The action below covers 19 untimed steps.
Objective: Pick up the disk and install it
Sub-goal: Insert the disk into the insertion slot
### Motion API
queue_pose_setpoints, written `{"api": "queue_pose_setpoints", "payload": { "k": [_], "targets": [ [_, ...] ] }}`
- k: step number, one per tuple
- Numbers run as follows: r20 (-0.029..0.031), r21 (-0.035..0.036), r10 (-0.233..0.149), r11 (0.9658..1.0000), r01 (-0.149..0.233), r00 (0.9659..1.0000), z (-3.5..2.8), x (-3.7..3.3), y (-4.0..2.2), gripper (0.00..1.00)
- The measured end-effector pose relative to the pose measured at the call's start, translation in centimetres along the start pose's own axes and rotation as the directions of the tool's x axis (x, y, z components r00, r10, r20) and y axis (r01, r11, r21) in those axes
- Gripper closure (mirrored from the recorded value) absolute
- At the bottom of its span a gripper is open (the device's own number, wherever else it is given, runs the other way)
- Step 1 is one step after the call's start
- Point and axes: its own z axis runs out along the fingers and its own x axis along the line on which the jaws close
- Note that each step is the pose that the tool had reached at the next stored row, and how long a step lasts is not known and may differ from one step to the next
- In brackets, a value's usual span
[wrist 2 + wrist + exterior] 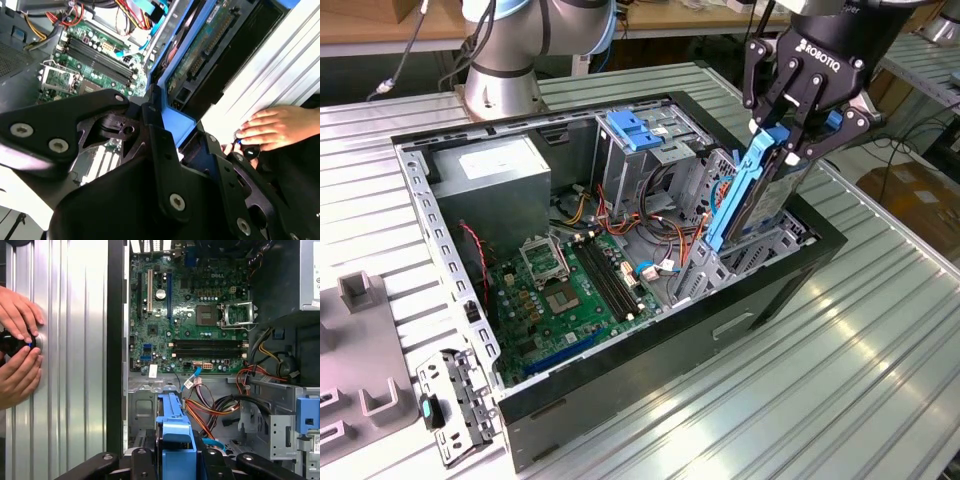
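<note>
The disk [748, 195], a dark drive in a bright blue carrier frame, hangs tilted and nearly on edge over the drive bay at the front of the open computer case [620, 365]. Its lower end reaches down among the grey metal bay walls. My gripper [783, 150] is shut on the disk's upper end. In the first wrist view the blue carrier [175, 437] runs out from between the black fingers [142, 462] toward the bay. In the second wrist view the disk's green circuit side [210, 40] shows beyond the blue frame [177, 125].
The case holds a motherboard [570, 280], a power supply [490, 175], loose orange and red cables [670, 235] and a lighter blue latch piece [635, 130]. A person's hands [17, 350] rest on the ribbed table beside the case. A metal bracket [455, 405] and grey fixtures [365, 350] lie at the exterior view's left.
</note>
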Motion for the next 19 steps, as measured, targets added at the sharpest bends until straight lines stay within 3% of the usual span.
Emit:
{"api": "queue_pose_setpoints", "payload": {
  "k": [9,19],
  "targets": [
    [-0.0006,-0.0001,0.0,1.0,0.0,1.0,0.16,-0.51,-0.22,0.63],
    [-0.0004,0.0,0.0,1.0,0.0,1.0,1.34,-0.48,-0.25,0.63]
  ]
}}
